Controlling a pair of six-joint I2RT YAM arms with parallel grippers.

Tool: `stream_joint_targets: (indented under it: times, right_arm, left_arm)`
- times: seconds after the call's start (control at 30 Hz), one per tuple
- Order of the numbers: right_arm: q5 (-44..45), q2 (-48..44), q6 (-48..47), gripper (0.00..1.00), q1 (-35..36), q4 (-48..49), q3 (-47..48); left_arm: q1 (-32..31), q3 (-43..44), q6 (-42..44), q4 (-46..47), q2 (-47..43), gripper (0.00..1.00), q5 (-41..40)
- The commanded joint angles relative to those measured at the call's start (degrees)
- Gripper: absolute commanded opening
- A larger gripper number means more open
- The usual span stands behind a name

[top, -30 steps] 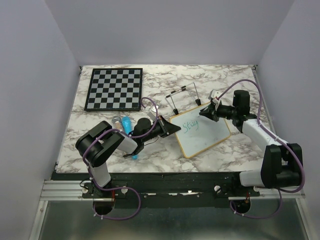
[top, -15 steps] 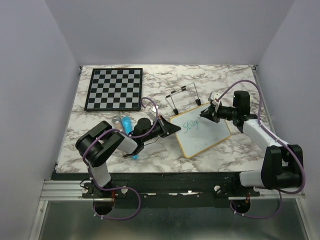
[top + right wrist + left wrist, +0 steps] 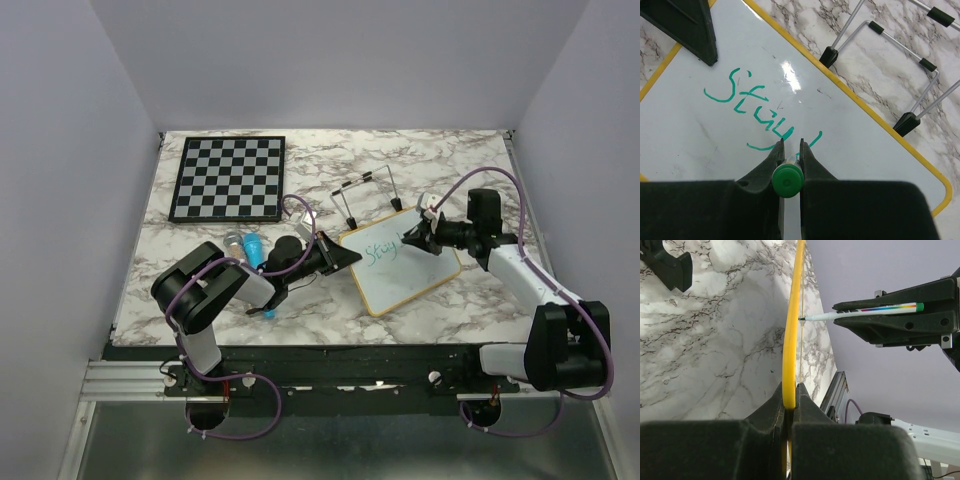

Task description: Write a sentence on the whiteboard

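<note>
One word up: green handwritten sentence point(image 3: 747, 107) at "Stay" plus one stroke, just ahead of right claw point(image 3: 790, 144), clamped on green-capped white marker point(image 3: 787, 181). Meanwhile left claw point(image 3: 790, 390) pinched on edge of small white wood-framed whiteboard point(image 3: 415, 270). Next: second word, needs steady tip contact, rightward strokes.

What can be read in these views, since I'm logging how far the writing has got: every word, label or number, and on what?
"Stay" in green handwriting, on the whiteboard; a further stroke after it is not yet a letter.
The marker shows a rainbow band but no readable print.
Nothing else carries text.
</note>
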Motion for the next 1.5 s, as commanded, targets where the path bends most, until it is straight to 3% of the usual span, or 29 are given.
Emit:
stream_joint_targets:
  times: [0.0,0.53,1.07,1.33,1.47]
  right_arm:
    - [1.13,0.07,1.08,0.01,0.21,-1.47,0.65]
    - [7.10,5.08,9.70,0.01,0.30,6.97,4.61]
    - [4.56,0.69,1.27,0.01,0.12,-4.80,1.45]
    - [10.71,-1.15,7.67,0.01,-1.19,0.63,2.76]
    - [5.97,-2.47,10.40,0.00,-1.90,1.08,4.60]
  left_arm:
    - [-0.36,0.92,1.32,3.51,0.43,0.00,1.55]
    - [-0.36,0.83,1.24,4.30,1.05,0.00,1.99]
    - [0.08,0.74,1.50,4.30,0.70,0.00,2.16]
    - [0.08,0.21,1.68,4.57,0.70,0.00,2.07]
    - [0.08,0.21,1.68,4.83,0.96,0.00,1.99]
